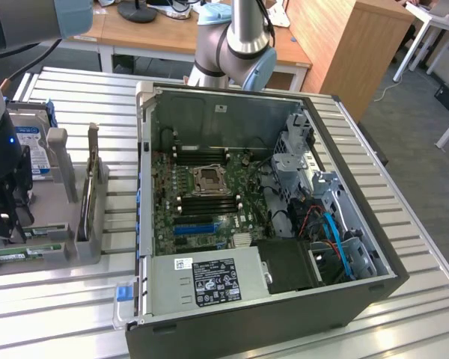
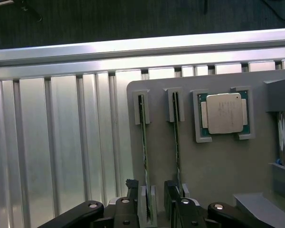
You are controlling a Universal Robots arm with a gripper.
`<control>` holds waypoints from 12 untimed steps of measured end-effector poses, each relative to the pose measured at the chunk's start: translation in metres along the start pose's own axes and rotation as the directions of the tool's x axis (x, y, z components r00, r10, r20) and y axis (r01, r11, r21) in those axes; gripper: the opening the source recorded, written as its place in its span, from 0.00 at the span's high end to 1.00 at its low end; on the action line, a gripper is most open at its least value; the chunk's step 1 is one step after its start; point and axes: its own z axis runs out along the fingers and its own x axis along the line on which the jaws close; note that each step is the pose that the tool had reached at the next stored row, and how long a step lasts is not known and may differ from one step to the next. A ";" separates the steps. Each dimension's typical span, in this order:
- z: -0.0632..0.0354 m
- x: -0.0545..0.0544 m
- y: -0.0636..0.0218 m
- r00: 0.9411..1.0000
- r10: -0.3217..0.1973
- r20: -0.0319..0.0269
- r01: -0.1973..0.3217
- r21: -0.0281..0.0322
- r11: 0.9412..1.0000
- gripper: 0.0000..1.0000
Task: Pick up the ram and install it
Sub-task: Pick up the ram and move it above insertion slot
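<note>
Green ram edge-up just below hand, released, straddling it; we judge it light, stiff, fragile (pinch flat faces mid-length).

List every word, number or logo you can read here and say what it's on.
None can be read.
Power supply label: print too small.
White sticker beside it: too small.
Hard drive blue-white label: blurred.
CPU lid: marking too faint.
Ram sticks: edge-on, nothing to read.
</note>
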 end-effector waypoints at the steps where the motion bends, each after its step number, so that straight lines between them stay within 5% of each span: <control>1: 0.0000 0.000 0.0000 1.000 0.000 0.000 0.000 0.000 1.000 0.64; 12: 0.0006 -0.002 0.0002 1.000 0.000 0.000 0.000 0.000 1.000 0.64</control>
